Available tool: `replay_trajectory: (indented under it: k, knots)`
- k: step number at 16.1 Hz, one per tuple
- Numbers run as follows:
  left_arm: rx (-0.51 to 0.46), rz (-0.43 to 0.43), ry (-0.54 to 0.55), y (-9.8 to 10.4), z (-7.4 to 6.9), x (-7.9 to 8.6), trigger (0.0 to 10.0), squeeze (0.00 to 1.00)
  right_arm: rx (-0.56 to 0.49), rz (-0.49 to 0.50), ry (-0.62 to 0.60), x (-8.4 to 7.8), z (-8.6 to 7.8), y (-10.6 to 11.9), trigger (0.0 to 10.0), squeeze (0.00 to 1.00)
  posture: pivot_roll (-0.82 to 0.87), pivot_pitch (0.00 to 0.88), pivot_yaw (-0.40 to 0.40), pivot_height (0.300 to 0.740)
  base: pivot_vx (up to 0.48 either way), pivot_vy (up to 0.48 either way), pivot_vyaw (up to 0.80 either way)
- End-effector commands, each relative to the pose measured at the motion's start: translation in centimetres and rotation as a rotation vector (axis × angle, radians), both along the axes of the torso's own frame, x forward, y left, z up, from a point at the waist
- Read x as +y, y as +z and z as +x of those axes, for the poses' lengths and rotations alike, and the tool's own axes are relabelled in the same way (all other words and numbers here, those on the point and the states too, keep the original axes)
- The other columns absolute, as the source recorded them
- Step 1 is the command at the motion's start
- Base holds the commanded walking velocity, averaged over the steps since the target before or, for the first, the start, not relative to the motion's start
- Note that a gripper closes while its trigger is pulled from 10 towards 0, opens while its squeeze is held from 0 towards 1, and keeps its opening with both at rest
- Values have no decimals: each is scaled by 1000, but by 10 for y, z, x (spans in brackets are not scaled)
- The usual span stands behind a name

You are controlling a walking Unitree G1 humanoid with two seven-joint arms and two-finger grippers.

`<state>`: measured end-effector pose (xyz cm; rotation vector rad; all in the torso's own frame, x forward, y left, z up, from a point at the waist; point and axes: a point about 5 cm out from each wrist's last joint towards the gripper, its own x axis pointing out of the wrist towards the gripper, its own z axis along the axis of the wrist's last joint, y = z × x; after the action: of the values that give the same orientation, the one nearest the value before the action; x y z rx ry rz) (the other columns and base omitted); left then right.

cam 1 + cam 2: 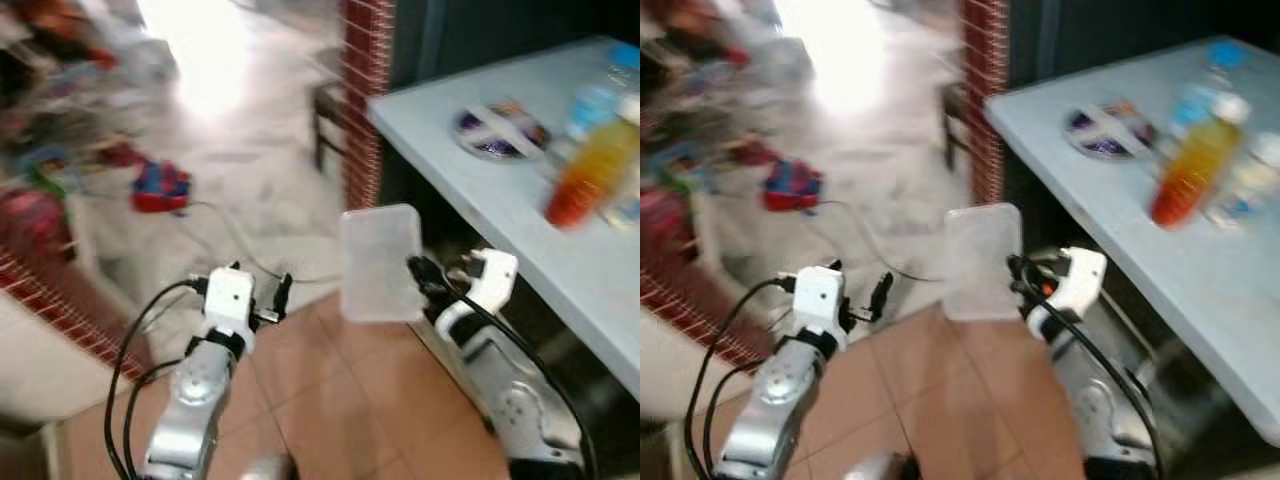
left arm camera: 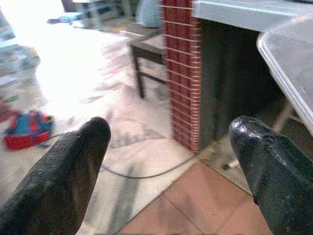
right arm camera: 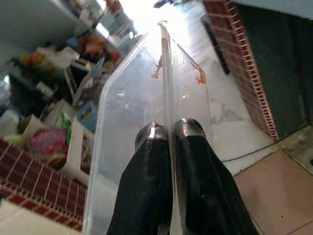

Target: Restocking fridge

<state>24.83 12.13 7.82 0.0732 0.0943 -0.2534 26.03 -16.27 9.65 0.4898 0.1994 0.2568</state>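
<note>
We are holding a clear plastic container (image 1: 380, 262) upright in the air above the tiled floor (image 1: 330, 390), just left of the pale worktop (image 1: 520, 215), with our right claw (image 3: 168, 134) clenching its rim between both fingers. Our left claw (image 2: 168, 152) is hanging released, fingers spread wide, over the floor to the left. On the worktop to the right an orange bottle (image 1: 590, 175) is standing near a round dark plate (image 1: 497, 130). A red brick pillar (image 1: 362, 100) is rising at the worktop's far left corner
</note>
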Motion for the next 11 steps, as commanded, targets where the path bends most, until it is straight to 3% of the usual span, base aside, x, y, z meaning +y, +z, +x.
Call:
replay_trajectory:
  k: [1, 4, 7, 10, 11]
  knots:
    - [-6, 34, 55, -1, -1, 13, 10000, 0, -25, 19, 32, 9, 7, 4, 10000, 0, 29, 0, 27, 740, 0, 0, 800]
    - [-7, 41, 117, -3, -9, 24, 10000, 0, -27, -6, 59, 10, 12, 1, 10000, 0, 67, 0, -5, 740, 0, 0, 800]
    - [-6, 54, 209, -7, -26, 39, 10000, 0, -123, -217, 64, 6, 13, 4, 10000, 0, 78, 0, -13, 740, 0, 0, 758]
    - [15, 49, 238, -10, -36, 50, 10000, 0, -83, -237, -8, -12, 2, -6, 10000, 0, 58, 0, 6, 740, 0, 0, 692]
    - [9, 49, 234, -9, -32, 51, 10000, 0, -74, -240, -30, -16, 0, -8, 10000, 0, 38, 0, 20, 740, 0, 0, 750]
